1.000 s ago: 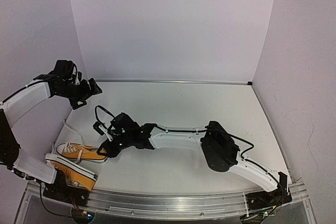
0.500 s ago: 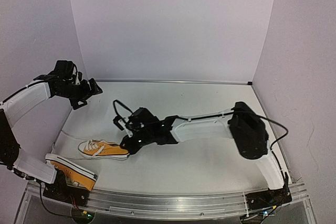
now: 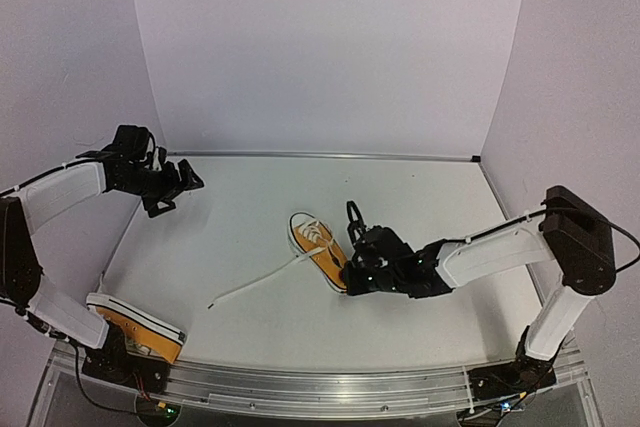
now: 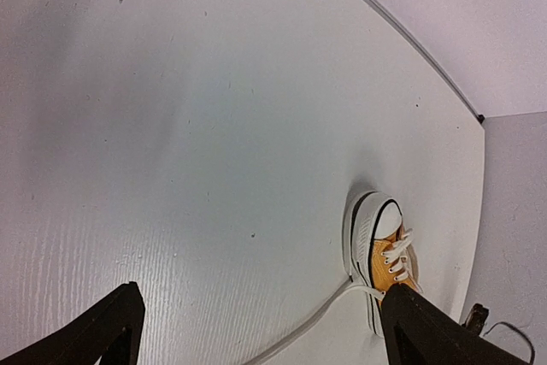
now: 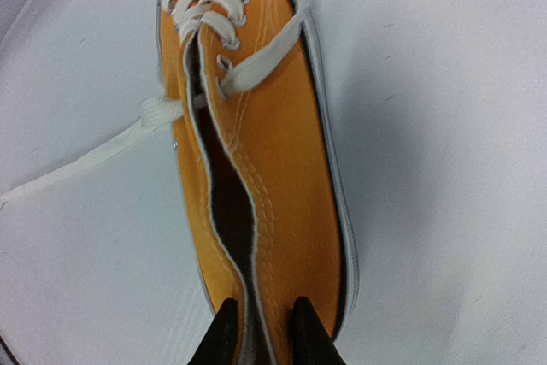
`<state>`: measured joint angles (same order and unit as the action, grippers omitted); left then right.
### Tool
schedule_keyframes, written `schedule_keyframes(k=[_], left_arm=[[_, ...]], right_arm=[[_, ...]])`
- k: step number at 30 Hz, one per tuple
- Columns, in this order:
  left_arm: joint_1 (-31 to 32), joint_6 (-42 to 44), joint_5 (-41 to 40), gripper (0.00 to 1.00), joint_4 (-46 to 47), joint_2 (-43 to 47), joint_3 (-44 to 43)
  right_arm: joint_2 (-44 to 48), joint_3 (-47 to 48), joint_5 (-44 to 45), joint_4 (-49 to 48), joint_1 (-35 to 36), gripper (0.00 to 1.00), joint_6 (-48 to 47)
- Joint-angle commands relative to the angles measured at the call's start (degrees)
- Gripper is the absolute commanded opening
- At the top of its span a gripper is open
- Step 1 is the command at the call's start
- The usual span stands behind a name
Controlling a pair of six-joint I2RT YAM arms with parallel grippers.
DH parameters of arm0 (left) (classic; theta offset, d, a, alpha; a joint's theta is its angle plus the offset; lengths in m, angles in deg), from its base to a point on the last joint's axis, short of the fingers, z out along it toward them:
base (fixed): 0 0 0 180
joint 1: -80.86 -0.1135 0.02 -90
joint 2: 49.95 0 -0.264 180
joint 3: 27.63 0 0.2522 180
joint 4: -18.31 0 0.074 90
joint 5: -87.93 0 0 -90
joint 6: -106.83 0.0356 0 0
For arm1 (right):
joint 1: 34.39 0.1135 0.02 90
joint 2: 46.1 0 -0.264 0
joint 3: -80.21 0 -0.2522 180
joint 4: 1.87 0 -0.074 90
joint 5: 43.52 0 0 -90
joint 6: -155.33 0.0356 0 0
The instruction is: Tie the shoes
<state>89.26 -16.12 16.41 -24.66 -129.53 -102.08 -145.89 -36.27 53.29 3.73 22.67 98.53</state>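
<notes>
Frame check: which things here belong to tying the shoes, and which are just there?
Job:
- middle shoe, heel pinched by right gripper
- its loose lace, trailing left
- second shoe, at the near left edge
- left gripper, open, hovering

Just there:
- white table
- metal rail along the near edge

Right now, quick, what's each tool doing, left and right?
Left tool: open, holding nothing.
Right tool: closed on the heel of the orange shoe.
</notes>
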Motion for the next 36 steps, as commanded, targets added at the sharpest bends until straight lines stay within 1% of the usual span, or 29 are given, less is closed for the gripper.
schedule_keyframes(k=[1, 4, 5, 7, 8, 10, 12, 17, 20, 23, 26, 31, 34, 36], left_arm=[[2.6, 2.8, 0.9, 1.0, 1.9, -0.1, -0.4], [5.4, 5.7, -0.1, 1.0, -0.2, -0.8, -1.5], [6.2, 6.6, -0.2, 0.99, -0.6, -1.0, -1.6], [7.6, 7.4, 0.1, 1.0, -0.8, -1.3, -1.5], [8.1, 7.8, 0.6, 1.0, -0.5, -1.4, -1.3], [8.9, 8.6, 1.7, 1.0, 0.4, -1.4, -0.8], [9.6, 9.4, 3.4, 0.99, 1.5, -1.5, -0.5], [11.4, 13.3, 6.0, 0.99, 3.4, -3.7, -0.9], [12.3, 15.7, 5.0, 0.95, 4.0, -8.4, -3.4], [14.3, 17.6, 4.9, 0.91, 3.9, -14.8, -8.1], [15.7, 18.1, 4.1, 0.88, 3.1, -18.6, -12.0], [16.3, 18.2, 6.9, 0.87, 5.1, -21.6, -12.2], [16.6, 18.8, 6.8, 0.87, 6.6, -22.2, -11.1], [16.6, 19.9, 6.2, 0.85, 7.1, -22.9, -11.6]], right_arm=[[-0.5, 1.6, -7.5, -6.1, 10.6, 0.32, 5.6], [-0.1, 3.7, -14.5, -6.3, 11.9, 0.42, 5.0], [1.0, 3.9, -15.5, -6.4, 11.9, 0.47, 4.5], [4.2, 4.2, -14.5, -5.7, 11.8, 0.63, 2.3], [5.9, 4.5, -12.5, -4.1, 11.4, 0.69, 0.9], [8.5, 5.3, -8.7, -0.3, 9.6, 0.76, -1.1], [10.5, 5.1, -7.8, 2.9, 5.1, 0.79, -1.8], [15.2, 0.8, -8.4, 4.5, -4.7, 0.82, -0.7], [14.4, 0.5, -8.3, 4.7, -9.2, 0.83, -0.6], [10.3, 2.7, -8.5, 4.7, -12.3, 0.82, -0.9], [4.5, 6.2, -10.5, 4.6, -14.0, 0.78, -1.1], [-5.5, 12.4, -15.2, 2.2, -14.3, 0.74, -2.8], [-10.0, 14.8, -21.3, -3.0, -14.4, 0.73, -4.0], [-12.6, 17.2, -24.7, -4.1, -14.4, 0.7, -4.7]])
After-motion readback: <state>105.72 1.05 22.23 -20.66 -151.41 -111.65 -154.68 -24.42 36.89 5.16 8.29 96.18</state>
